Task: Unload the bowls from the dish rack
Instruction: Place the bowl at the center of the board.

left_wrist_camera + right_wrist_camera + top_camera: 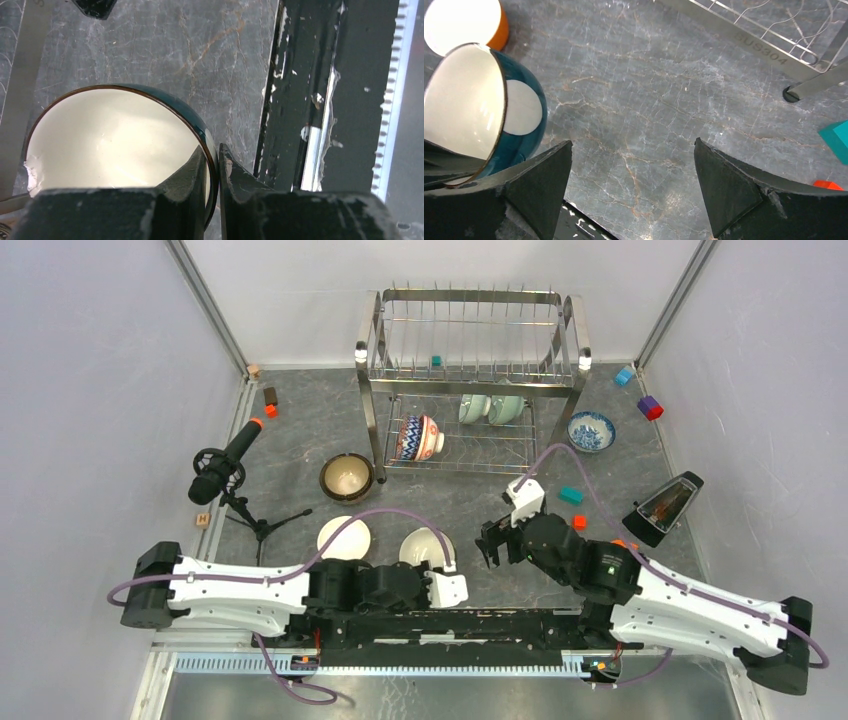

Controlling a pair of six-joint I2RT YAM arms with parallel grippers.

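Teal bowl (110,145), apparently tilted, sits near the table (649,90) front edge, its rim pinched by the left gripper (214,152), while the right gripper (632,145) hangs wide open, empty, short of the rack (470,387).

Far edge centre of counter (300,430): dish rack (470,387). On its lower tier: left bowl (420,437), two rear bowls (478,408) right of it. Just right of rack: loose bowl (590,431); at front-left leg: leg-side bowl (346,477). Toward near edge, side by side: near-left bowl (344,538), near-right bowl (425,546).
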